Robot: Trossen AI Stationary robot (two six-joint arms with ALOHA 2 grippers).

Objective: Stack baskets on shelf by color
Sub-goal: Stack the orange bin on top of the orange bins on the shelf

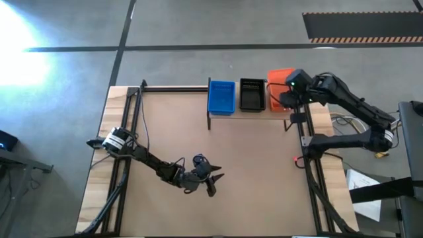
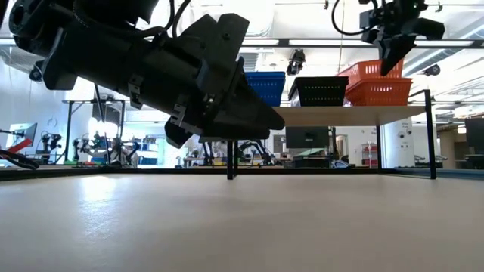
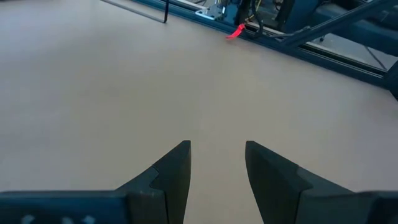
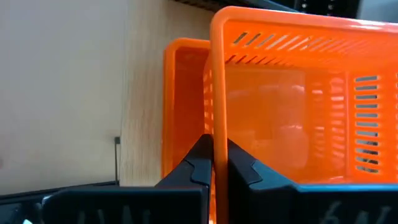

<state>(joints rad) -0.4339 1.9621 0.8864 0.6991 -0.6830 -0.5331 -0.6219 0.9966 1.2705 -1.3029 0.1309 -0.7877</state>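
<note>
Three colour groups already sit on the long light-wood shelf on thin black legs [image 1: 228, 114]: a blue perforated plastic basket stack [image 1: 221, 97] at its end nearest the table's middle, a black perforated basket stack [image 1: 252, 94] beside it, and orange perforated baskets at the far end. The right end effector [image 4: 213, 163] is pinched shut on the rim of the upper orange basket [image 4: 292, 93], which is tilted and only partly nested above the lower orange basket [image 4: 183, 106] resting on the shelf. Judged from this, the sorting is nearly done; what seems left is seating this last orange basket squarely and letting go. No loose baskets show on the tan tabletop [image 1: 198, 145].

Room is tight at the orange end: the stack sits close to the shelf's end and to the black stack, so the drop likely needs to be straight down. The left end effector [image 3: 216, 168] hangs low over the bare tabletop, well apart from the shelf, fingers parted and holding nothing, with open surface all around it.
</note>
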